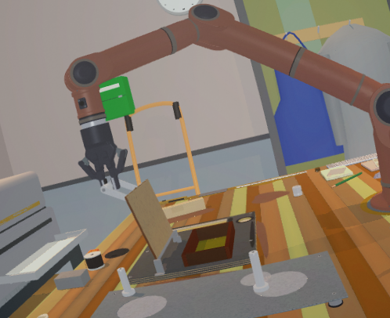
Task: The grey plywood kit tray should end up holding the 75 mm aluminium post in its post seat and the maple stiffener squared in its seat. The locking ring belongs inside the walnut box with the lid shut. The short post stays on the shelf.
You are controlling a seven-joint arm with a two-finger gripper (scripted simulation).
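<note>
The walnut box [209, 247] sits open in the grey plywood kit tray [194, 254], and its brown lid [149, 217] stands tilted up on the left, carried on pale hinge arms. A pale metal lever [116, 191] runs from the lid's upper edge to my gripper. The box's inside looks empty. A maple stiffener [183, 206] lies behind the tray. Two aluminium posts stand on the grey shelf in front, a short one [124, 282] on the left and a taller one [255, 271] on the right. I cannot make out the locking ring. My gripper [107, 181] is closed on the lid's lever.
The grey shelf [225, 291] runs across the front of the bench. A thread spool [94, 260], a dark disc and a grey block lie at the bench's left edge. A yellow hand truck [159, 149] stands behind, and a grey machine [18, 227] sits at left.
</note>
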